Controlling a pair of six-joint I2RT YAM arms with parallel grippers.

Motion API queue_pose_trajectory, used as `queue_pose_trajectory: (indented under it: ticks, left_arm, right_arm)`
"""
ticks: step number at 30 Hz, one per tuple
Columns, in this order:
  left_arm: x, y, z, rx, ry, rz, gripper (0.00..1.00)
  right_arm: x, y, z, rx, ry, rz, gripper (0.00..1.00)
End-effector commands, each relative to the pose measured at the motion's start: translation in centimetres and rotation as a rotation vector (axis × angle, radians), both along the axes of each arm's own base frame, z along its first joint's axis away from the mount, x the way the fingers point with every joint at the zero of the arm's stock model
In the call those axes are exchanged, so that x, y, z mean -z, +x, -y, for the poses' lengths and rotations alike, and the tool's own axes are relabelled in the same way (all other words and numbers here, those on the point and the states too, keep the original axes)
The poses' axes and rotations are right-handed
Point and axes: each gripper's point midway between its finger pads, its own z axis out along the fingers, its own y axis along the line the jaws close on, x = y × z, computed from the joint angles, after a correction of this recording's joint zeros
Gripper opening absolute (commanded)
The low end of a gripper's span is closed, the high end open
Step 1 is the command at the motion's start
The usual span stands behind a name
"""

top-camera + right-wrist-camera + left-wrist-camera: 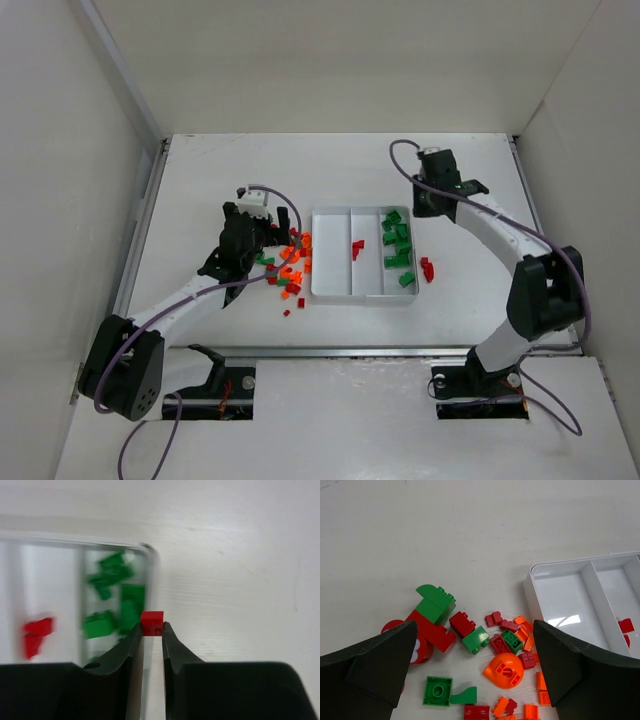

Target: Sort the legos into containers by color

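Observation:
A pile of loose red, green and orange legos (287, 265) lies left of the white tray (350, 297). The tray's middle container holds red legos (357, 247) and its right one green legos (398, 245). My left gripper (252, 245) hangs open over the pile, its fingers either side of an orange dome piece (504, 671) and small bricks. Above the tray's far right corner, my right gripper (428, 203) is shut on a small red lego (152, 617), pinched at the fingertips beside the tray's rim (150, 555).
Two more red legos (427, 268) lie on the table just right of the tray. The tray's left container (555, 587) shows bare white. White walls enclose the table on the left, back and right.

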Motion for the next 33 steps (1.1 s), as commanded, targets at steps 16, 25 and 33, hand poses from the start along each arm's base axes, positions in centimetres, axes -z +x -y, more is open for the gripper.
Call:
queue_pose_trajectory:
  ticks: [16,25,33]
  left_arm:
    - [-2.1,0.1,1.4,0.089,-0.023,0.073,1.0]
    - [-1.7,-0.1,1.3,0.091,-0.011,0.067,1.0]
    - [-1.7,-0.1,1.3,0.091,-0.011,0.067,1.0]
  right_arm:
    - [1.7,-2.5,-17.9,-0.611,0.139,-0.114,0.41]
    - [-1.1,-2.7,-16.9,-0.577,0.108,-0.09,0.6]
    - [-4.0,-3.6,-9.2,-0.299,0.194,-0.05,0.6]
